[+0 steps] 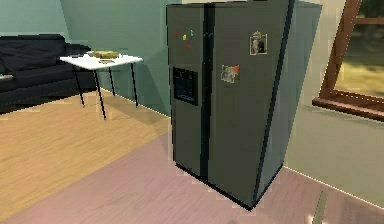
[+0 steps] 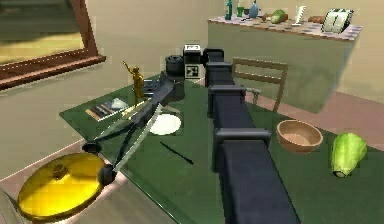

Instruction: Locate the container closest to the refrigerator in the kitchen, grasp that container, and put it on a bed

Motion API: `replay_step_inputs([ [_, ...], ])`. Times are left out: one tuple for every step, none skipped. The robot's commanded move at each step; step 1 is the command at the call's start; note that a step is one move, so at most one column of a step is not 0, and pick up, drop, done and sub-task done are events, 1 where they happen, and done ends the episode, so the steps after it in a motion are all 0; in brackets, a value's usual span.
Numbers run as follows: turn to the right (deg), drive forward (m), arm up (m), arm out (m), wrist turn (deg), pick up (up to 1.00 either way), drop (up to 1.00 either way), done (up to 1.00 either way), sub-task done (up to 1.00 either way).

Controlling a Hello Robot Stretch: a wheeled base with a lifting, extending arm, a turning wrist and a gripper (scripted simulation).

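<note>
Arm side view, nearest first: arm (image 2: 245, 160) comes up from the bottom edge over the green surface (image 2: 185, 188). A wide yellow pot lid is just off that surface's near-left corner. It's not a container, though a bowl is on the surface. The pincer (image 2: 102, 162) angles down-left with its fingertips at the yellow lid's rim. The lid is clear of the surface, out over the floor, so the pincer seems to be grasping it.

Mid surface: a thin dark stick (image 2: 178, 152) lies just left of the arm, and a white plate (image 2: 165, 124) is just beyond it, beside the pincer body. Right of the arm is a brown bowl (image 2: 300, 135), with a green leafy vegetable (image 2: 348, 155) near it, not touching.

Far-left part of the surface: a flat book (image 2: 103, 110), and a gold statuette (image 2: 133, 80) standing upright. A wooden chair (image 2: 258, 75) is beyond the far edge. At the back is a far surface (image 2: 285, 38) carrying a toaster (image 2: 338, 18) and small items too small to identify. There's a wood-framed window (image 2: 50, 45) at upper left.

Forward view: a dark grey refrigerator (image 1: 235, 95) stands close, upright, with two doors, a dispenser on the left door and small pictures on the right. Farther left is a small white surface (image 1: 100, 63) with a flat dish (image 1: 103, 54) on it. A dark sofa (image 1: 30, 65) is behind that, against the teal wall.
</note>
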Motion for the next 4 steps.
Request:
replay_step_inputs([
  [0.0,0.0,0.0,-0.32,0.0,0.0,0.0,0.0,0.0],
  [-45.0,0.0,0.0,0.0,0.0,0.0,0.0,0.0,0.0],
  [-42.0,0.0,0.0,0.0,0.0,0.0,0.0,0.0,0.0],
  [0.0,0.4,0.0,0.0,0.0,0.0,0.0,0.0,0.0],
])
